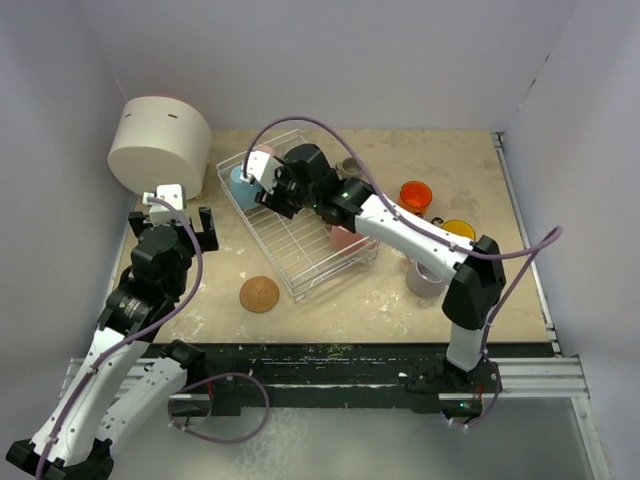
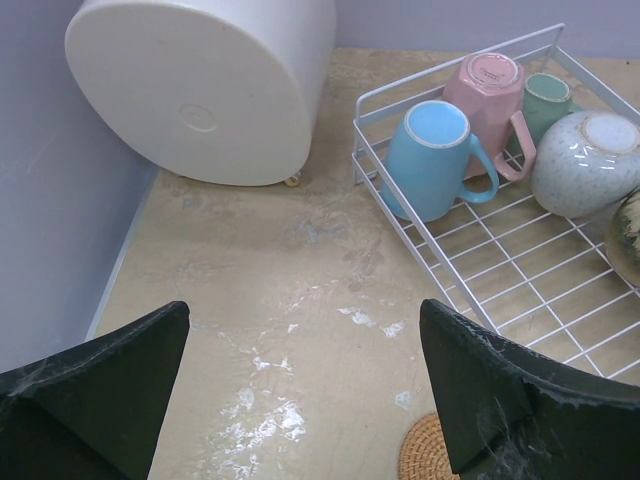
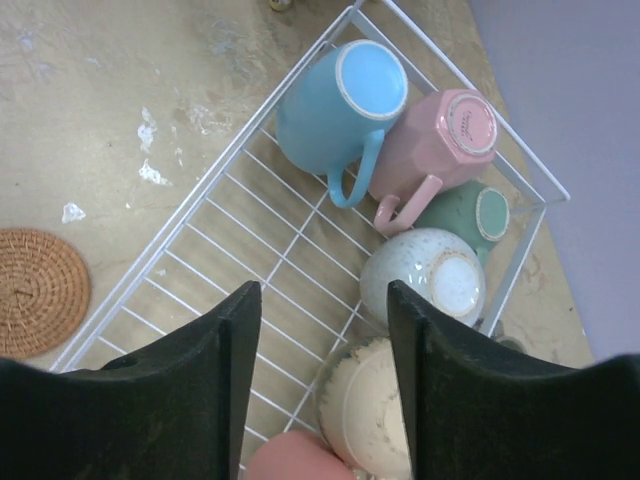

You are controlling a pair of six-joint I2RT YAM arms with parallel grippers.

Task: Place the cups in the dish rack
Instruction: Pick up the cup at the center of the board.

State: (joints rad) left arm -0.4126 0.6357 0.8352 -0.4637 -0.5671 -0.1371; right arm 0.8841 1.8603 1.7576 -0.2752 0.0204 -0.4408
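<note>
Over the dish rack's (image 3: 215, 178) far end, the right tool (image 3: 325, 300) hangs spread, gripping nothing. Beneath and beyond it, six cups cluster in the rack: light blue mug (image 3: 335, 105), pink mug (image 3: 440, 140), teal mug (image 3: 470, 212), speckled white mug (image 3: 425, 280), cream mug (image 3: 365, 410), salmon mug. Four stand on the desk (image 1: 470, 160) outside: orange mug (image 1: 415, 193), yellow mug (image 1: 458, 229), lilac mug (image 1: 425, 278), dark grey-green mug. The left tool (image 2: 303, 310) gapes wide, empty.

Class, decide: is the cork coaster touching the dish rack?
Apart. The top view shows bare table between the cork coaster and the dish rack's near corner.
</note>
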